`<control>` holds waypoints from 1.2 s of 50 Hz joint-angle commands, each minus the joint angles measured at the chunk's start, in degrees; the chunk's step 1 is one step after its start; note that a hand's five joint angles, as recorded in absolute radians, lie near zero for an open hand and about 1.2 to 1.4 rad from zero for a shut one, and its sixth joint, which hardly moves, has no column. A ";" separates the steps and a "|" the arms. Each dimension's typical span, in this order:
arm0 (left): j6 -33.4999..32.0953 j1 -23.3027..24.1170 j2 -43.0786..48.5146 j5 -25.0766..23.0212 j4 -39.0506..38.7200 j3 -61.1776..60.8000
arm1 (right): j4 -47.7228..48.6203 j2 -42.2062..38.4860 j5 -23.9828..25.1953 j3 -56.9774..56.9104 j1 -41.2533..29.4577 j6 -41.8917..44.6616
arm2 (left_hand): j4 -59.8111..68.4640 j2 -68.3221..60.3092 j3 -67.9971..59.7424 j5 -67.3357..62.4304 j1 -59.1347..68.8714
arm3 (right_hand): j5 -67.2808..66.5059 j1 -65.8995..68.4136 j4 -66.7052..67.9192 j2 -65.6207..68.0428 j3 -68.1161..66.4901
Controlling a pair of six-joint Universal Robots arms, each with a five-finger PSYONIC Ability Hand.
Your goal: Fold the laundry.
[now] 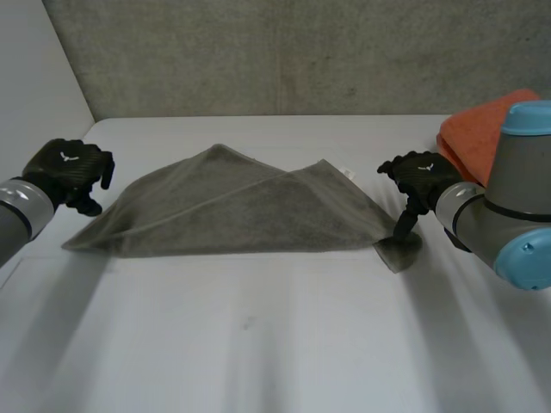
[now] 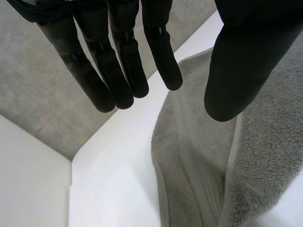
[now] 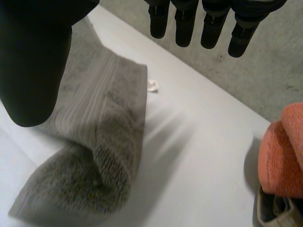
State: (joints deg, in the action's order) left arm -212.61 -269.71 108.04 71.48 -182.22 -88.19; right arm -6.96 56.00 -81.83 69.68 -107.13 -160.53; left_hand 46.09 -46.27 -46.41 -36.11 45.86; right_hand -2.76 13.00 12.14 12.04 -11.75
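**Operator:** Position of grey towel (image 1: 241, 211)?

**Technician:** Spread low on white tabletop (image 1: 275, 344). Folded over on the diagonal into a wide triangle: peak pointing away from the robot, long edge toward it. Small white label (image 1: 349, 172) at the towel's far right edge.

**Operator:** Left hand (image 1: 69, 170), location and state?

**Technician:** Just beside the towel's left corner, apart from the cloth in the head view. No contact with the tabletop. In the left wrist view, fingers (image 2: 111, 71) straight and set apart from the thumb: released, grasping nothing. Towel's folded edge running below the thumb tip.

**Operator:** Right hand (image 1: 420, 176)?

**Technician:** At the towel's right corner. In the head view, part of the hand reaching down onto that corner, apparently touching it. Corner itself bunched and turned over, not flat like the rest of the towel. In the right wrist view, fingers (image 3: 184, 23) straight and held well away from the thumb: released, no cloth pinched between them. Thumb over the ribbed band of the towel, near the bunched corner.

**Operator:** Other items near the towel?

**Technician:** Stack of orange towels (image 1: 478, 133), folded, well apart from the grey towel, out past its right corner and beyond the right hand.
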 commanded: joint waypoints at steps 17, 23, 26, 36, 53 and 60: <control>-7.21 -9.25 13.06 -4.42 15.49 11.37 | 0.54 -2.12 2.20 0.81 -0.63 -0.58 | -16.54 16.71 16.86 16.56 -16.30 | 2.76 -3.00 -2.14 -2.04 1.75; -7.47 -9.69 17.28 -7.50 16.11 13.13 | 0.81 -3.88 1.94 1.08 -0.98 0.65 | -16.03 16.21 16.35 16.05 -15.80 | 2.76 -3.00 -2.14 -2.04 1.75; -7.38 -9.51 19.04 -7.32 15.76 14.09 | 1.16 -4.67 1.76 1.25 -1.07 1.53 | -14.19 14.37 14.51 14.22 -13.96 | 2.76 -3.00 -2.14 -2.04 1.75; -7.12 -8.55 23.70 -5.30 15.32 18.23 | 4.93 -6.25 -0.52 2.74 -1.16 4.61 | -5.78 5.96 6.10 5.80 -5.54 | 2.76 -3.00 -2.14 -2.04 1.75; -2.91 -4.95 23.01 -3.54 11.72 22.10 | 4.86 -7.05 -3.25 3.27 0.34 8.13 | 33.91 -33.73 -33.59 -33.89 34.14 | -67.23 66.99 67.86 67.95 -68.25; 4.04 -2.75 19.40 -2.67 8.29 25.08 | -5.07 0.94 0.17 8.27 1.75 7.07 | 33.91 -33.73 -33.59 -33.89 34.14 | -67.24 67.00 67.86 67.96 -68.25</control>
State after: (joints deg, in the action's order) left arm -213.46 -274.02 130.16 68.18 -171.68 -65.34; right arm -4.64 51.05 -84.50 73.93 -106.17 -152.86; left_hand 68.47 -68.52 -68.06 -56.77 67.08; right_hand -56.81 62.52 68.15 67.08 -67.65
